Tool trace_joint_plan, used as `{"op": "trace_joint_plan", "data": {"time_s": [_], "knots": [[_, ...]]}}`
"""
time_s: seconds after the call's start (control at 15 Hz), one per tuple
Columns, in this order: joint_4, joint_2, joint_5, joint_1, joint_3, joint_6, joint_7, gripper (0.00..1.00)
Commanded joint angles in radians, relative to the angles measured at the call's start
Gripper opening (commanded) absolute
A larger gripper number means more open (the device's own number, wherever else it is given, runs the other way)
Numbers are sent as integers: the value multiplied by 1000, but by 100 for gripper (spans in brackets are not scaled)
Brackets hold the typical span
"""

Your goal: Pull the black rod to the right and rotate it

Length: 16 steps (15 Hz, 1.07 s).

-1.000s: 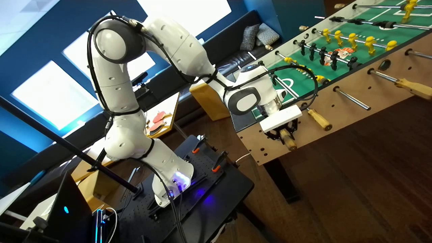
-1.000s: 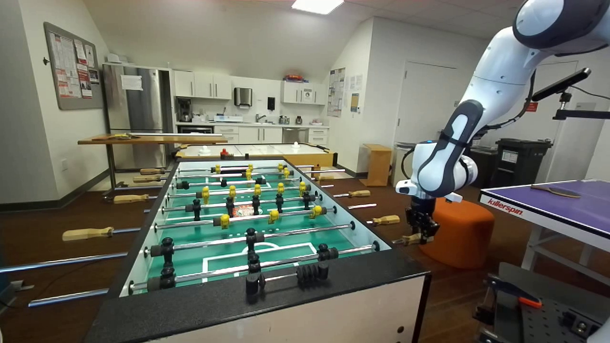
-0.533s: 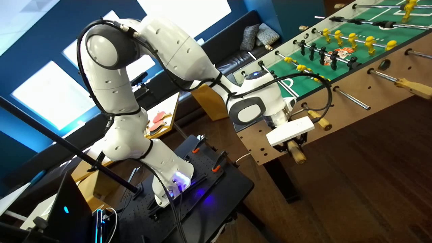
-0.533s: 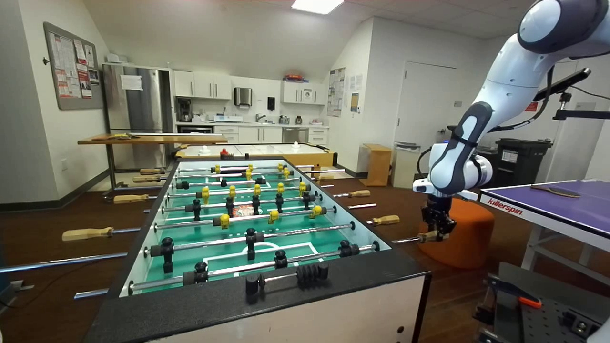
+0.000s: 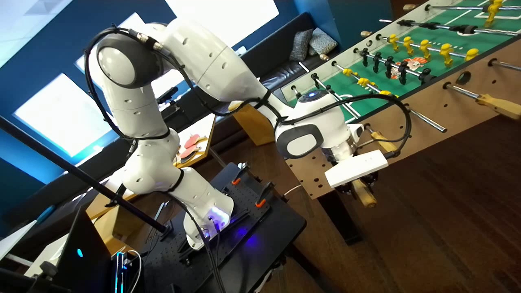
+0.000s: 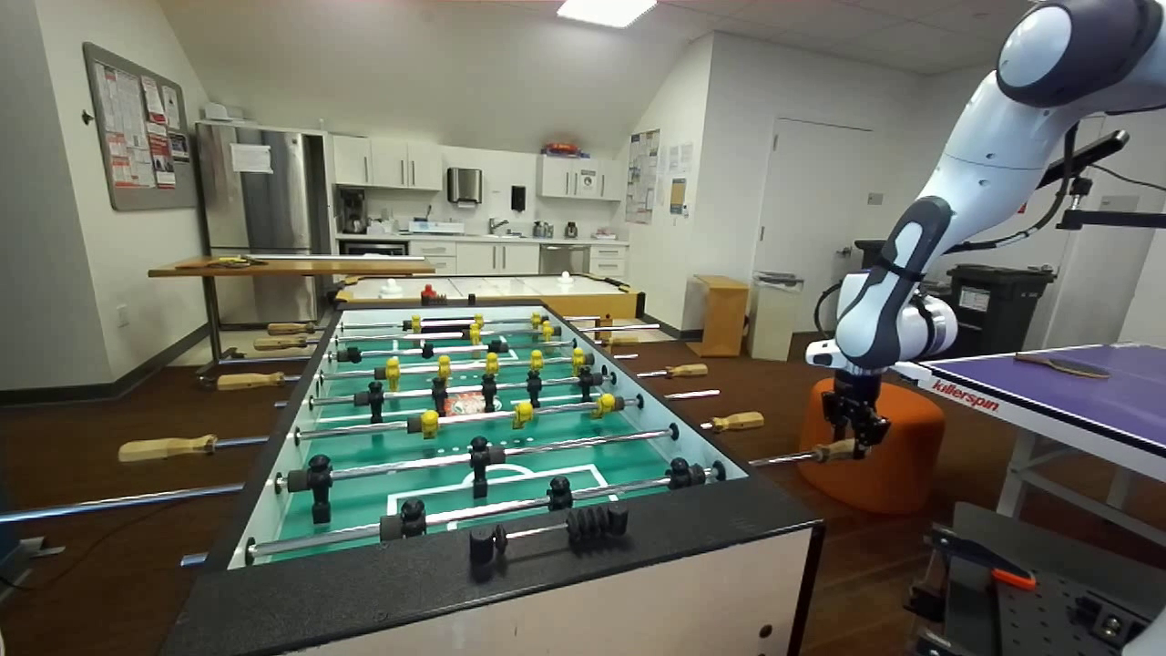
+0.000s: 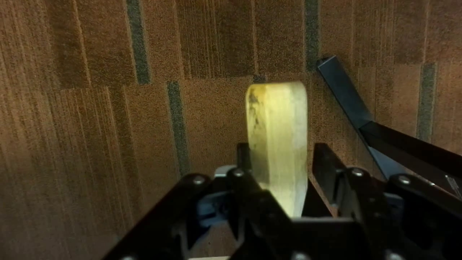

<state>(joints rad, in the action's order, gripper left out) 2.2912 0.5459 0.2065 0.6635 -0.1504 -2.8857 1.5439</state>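
Note:
The nearest metal rod (image 6: pixel 510 507) of the foosball table carries black players (image 6: pixel 559 493). Its bare shaft (image 6: pixel 782 459) sticks out past the side wall. On its end is a wooden handle, seen in both exterior views (image 5: pixel 364 194) (image 6: pixel 833 450) and in the wrist view (image 7: pixel 278 137). My gripper (image 6: pixel 861 439) (image 7: pixel 282 148) stands around this handle, pointing down. In the wrist view the left finger (image 7: pixel 243 155) is against or partly behind the handle. A strip of floor shows between the handle and the right finger (image 7: pixel 326 166), so the jaws are open.
Another wooden handle (image 6: pixel 738 421) (image 5: pixel 380 140) juts out beside the held rod's handle. An orange stool (image 6: pixel 897 474) stands behind the gripper, and a purple table (image 6: pixel 1093 392) is to its right. The foosball table's side wall (image 5: pixel 313 167) is close by.
The gripper and the handle have moved together away from the table. More bare shaft shows, and the black players have slid the same way and look turned compared with one second ago.

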Motion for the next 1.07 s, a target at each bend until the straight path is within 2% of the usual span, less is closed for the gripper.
{"op": "trace_joint_plan", "data": {"time_s": [0.0, 0.2, 0.4, 0.6, 0.8, 1.0], "knots": [[78, -106, -9, 31, -9, 28, 23, 81], [137, -185, -16, 57, -3, 58, 43, 100], [194, -235, 0, 23, -38, 15, 2, 100], [248, -244, 48, -55, -112, -105, -90, 100], [296, -211, 107, -163, -228, -304, -206, 100], [325, -142, 76, -294, -346, -477, -254, 100]]}}
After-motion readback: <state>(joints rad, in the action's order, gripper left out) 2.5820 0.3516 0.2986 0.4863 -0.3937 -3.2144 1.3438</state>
